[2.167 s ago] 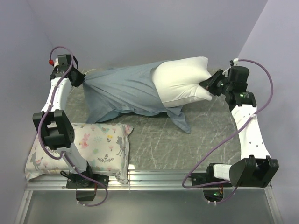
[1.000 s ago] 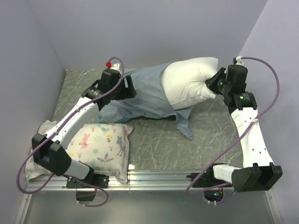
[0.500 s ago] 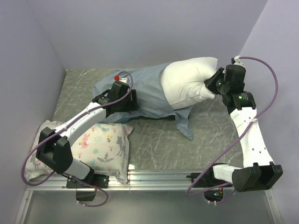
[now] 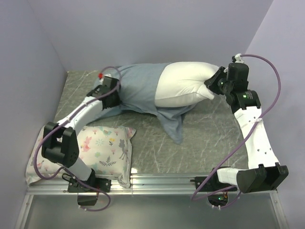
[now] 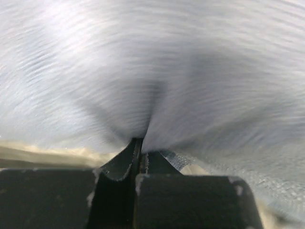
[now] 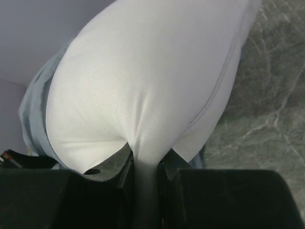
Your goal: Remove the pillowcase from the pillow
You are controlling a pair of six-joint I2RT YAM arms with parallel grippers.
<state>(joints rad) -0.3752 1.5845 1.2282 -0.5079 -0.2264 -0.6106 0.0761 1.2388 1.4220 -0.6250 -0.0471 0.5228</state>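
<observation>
The plain white pillow (image 4: 182, 88) lies across the back of the table, its left part still inside the slate-blue pillowcase (image 4: 138, 90). My left gripper (image 4: 116, 98) is shut on a pinch of the pillowcase near its left end. In the left wrist view the grey cloth (image 5: 157, 71) fills the frame and gathers into the closed left gripper (image 5: 141, 153). My right gripper (image 4: 212, 85) is shut on the pillow's bare right end. The right wrist view shows white pillow (image 6: 152, 81) fabric squeezed between the right gripper (image 6: 145, 167) fingers, with pillowcase (image 6: 35, 114) behind at the left.
A smaller pillow printed with flowers and deer (image 4: 102, 145) lies at the front left, under my left arm. A loose flap of the pillowcase (image 4: 172, 125) trails toward the middle of the grey marbled table (image 4: 209, 138). Lilac walls close in the back and sides.
My left gripper has closed on the pillowcase and shifted left and back. The pillow and case have drawn out flatter and moved slightly left. The right gripper keeps its grip.
</observation>
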